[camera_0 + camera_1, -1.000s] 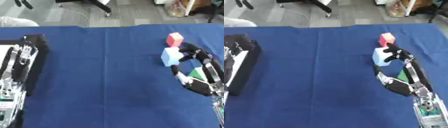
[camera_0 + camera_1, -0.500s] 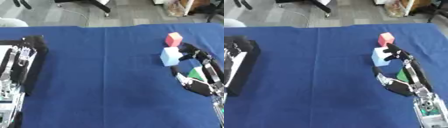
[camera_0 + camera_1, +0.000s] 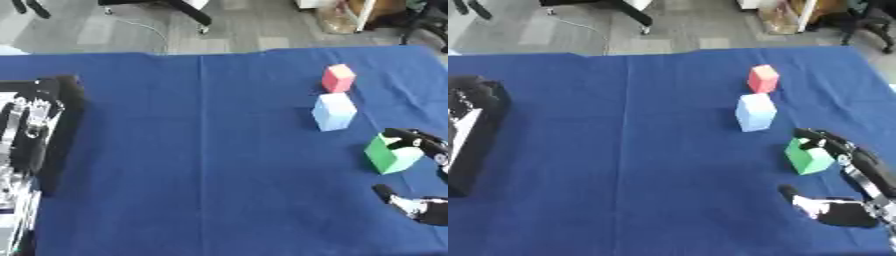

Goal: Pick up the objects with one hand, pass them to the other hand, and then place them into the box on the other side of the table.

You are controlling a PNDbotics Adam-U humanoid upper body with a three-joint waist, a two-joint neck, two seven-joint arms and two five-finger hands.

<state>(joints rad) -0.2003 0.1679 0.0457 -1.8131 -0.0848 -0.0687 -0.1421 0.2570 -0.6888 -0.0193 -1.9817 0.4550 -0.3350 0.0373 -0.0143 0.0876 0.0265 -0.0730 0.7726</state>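
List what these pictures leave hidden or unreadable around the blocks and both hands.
- Right hand: its fingers above the green block are blurred in both views; the left eye view's right edge cuts off its palm.
- Left hand: a blurred tangle over the black box at the left edge; fingers unreadable, and mostly cut off in the right eye view.
- Black box: its contents are hidden by the hand and the edge.
- Pink block and light blue block: far faces hidden.

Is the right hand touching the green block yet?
Not touching. In the right eye view the right hand has its fingers above the green block; the thumb sits apart below it.
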